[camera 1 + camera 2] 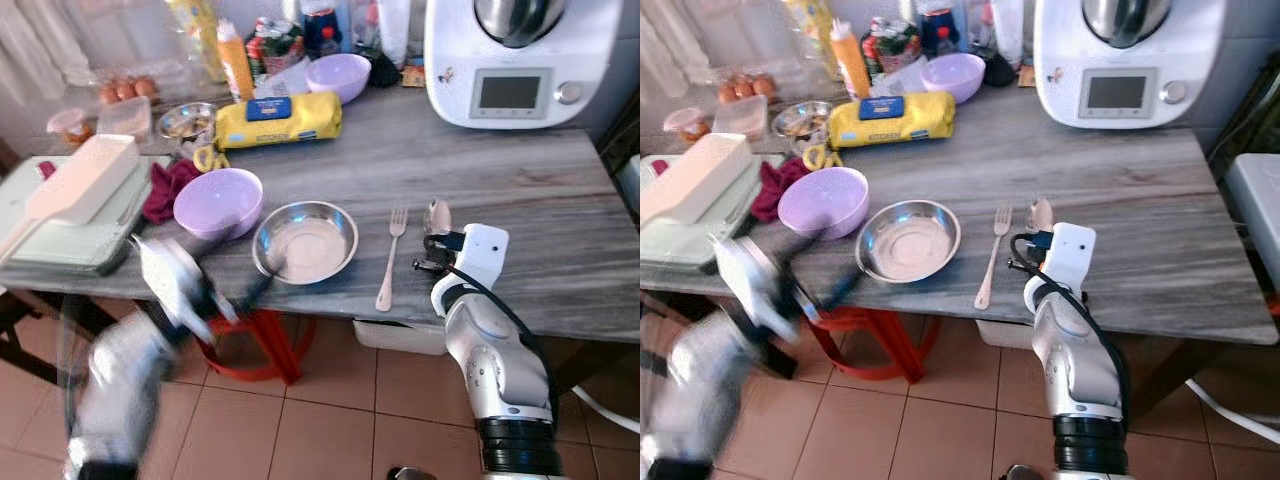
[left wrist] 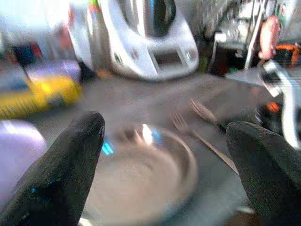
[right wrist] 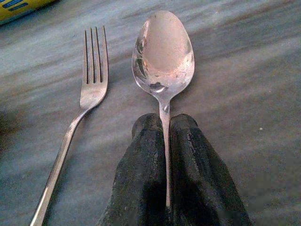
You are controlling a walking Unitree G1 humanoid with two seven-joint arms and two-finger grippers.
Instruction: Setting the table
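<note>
Pinching the shiny oval-bowled spoon [image 3: 163, 52] by its thin handle, right gripper [image 3: 164, 123] clamped, slim steel fork [image 3: 87, 94] at spoon's nine o'clock, round steel bowl [image 1: 305, 241] further left, left gripper [image 2: 164, 141] blurred, fingers apart, grey woodgrain table [image 1: 520, 180].

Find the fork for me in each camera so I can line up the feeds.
Left eye: fork lies right of the steel bowl, left of the spoon.
Right eye: fork between bowl and spoon, near the table's front edge.
Left wrist: blurred, fork beyond the bowl's rim.
Right wrist: fork beside the spoon held by the right gripper.
Shared landmark: the spoon.
</note>
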